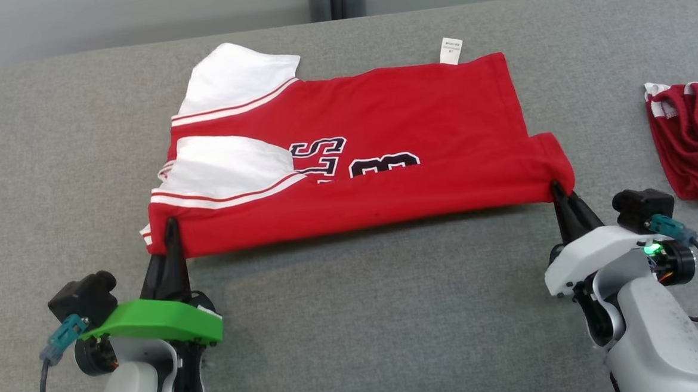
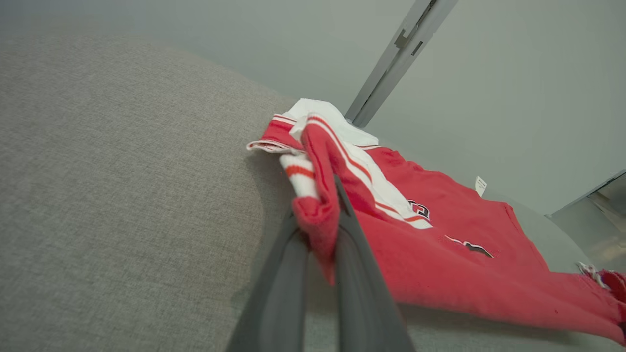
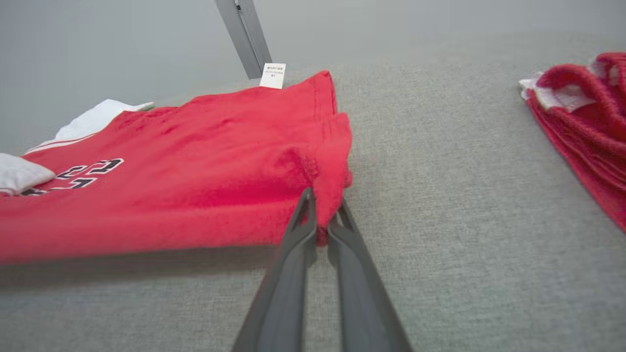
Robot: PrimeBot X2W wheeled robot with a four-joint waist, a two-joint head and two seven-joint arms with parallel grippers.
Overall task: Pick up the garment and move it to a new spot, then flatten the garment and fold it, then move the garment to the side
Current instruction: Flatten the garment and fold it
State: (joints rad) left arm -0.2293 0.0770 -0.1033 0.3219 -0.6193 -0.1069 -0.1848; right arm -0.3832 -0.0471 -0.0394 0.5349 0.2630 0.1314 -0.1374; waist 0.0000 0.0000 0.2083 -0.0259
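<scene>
Head view: the left gripper (image 1: 170, 228) and right gripper (image 1: 559, 194) each pinch tight on a near corner of the red jersey (image 1: 405, 127) (at 7 and 4 o'clock). If one pulls harder, a corner may slip out and the fold may go crooked. The jersey lies on the grey cushion (image 1: 391, 313), with its long side running from 9 to 3 o'clock and its sleeves toward 9.

Grey fabric surface (image 1: 391, 313) with jersey (image 1: 392, 116), red bundle (image 1: 695, 142)

Grey woven-fabric surface (image 1: 391, 313), pale grey wall (image 1: 136, 16) behind, with a darker vertical strip (image 1: 321, 0), perhaps a frame post.
</scene>
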